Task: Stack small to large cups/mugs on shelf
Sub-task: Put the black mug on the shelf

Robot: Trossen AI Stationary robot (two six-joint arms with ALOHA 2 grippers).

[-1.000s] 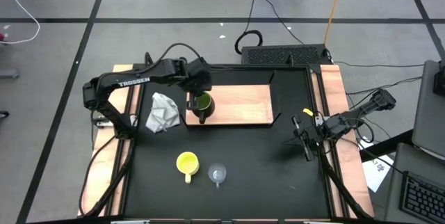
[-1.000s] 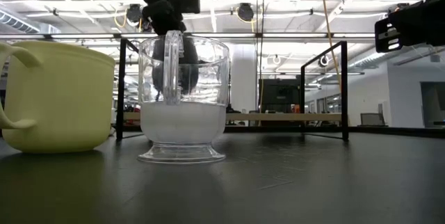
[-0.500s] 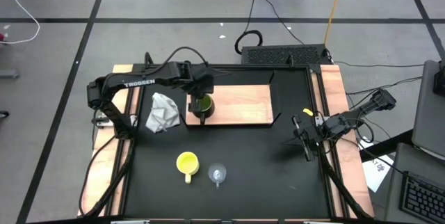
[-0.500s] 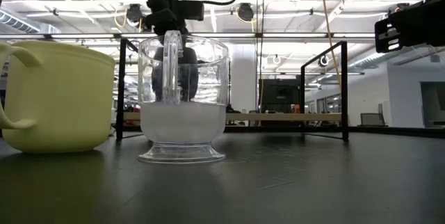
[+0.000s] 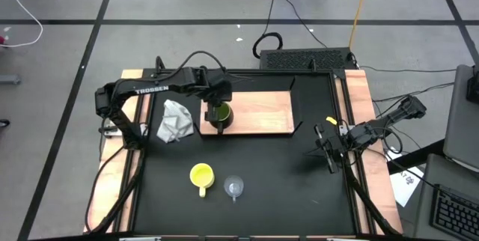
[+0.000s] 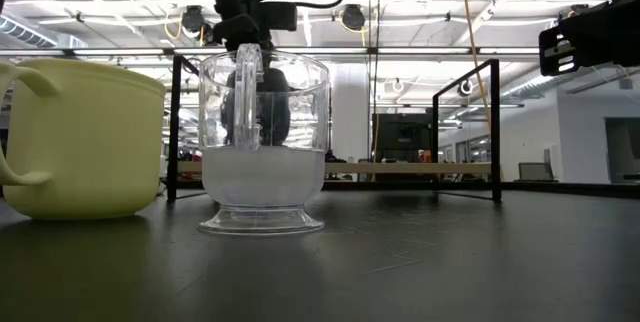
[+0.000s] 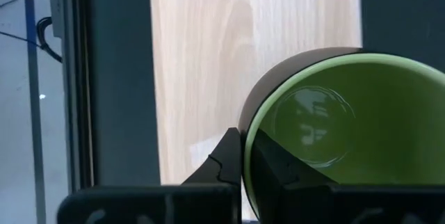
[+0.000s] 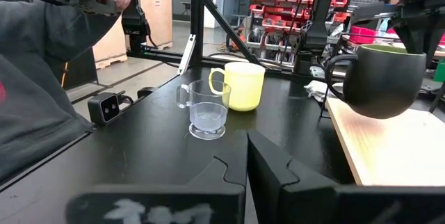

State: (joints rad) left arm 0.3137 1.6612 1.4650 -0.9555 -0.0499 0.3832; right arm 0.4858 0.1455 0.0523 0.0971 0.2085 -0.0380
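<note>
The olive-green mug [image 5: 218, 113] with a dark handle is over the left end of the light-wood shelf [image 5: 262, 110]. My left gripper [image 5: 216, 102] is shut on its rim. The yellow mug [image 5: 200, 174] and the clear glass cup [image 5: 235, 188] stand upright on the black table near its front, side by side. My right gripper [image 5: 327, 153] is shut and empty at the table's right edge. My left gripper pinches the green mug's rim [image 7: 243, 135] on its far side, with one finger [image 7: 274, 163] inside the mug and one [image 7: 224, 160] outside. The fingers come from above, pointing down. The mug is upright, its handle [image 8: 334, 78] toward the near edge. Whether its base touches the shelf I cannot tell.
A grey-white cloth wad [image 5: 174, 120] lies left of the shelf. Thin dark frame posts [image 6: 495, 127] stand at the shelf's corners. A person in a dark sleeve [image 8: 42, 78] stands beyond the table's near edge. Bare black table lies between the cups and my right gripper.
My left gripper has gone down a little with the green mug toward the shelf's left end. The mug stays upright in the hold.
</note>
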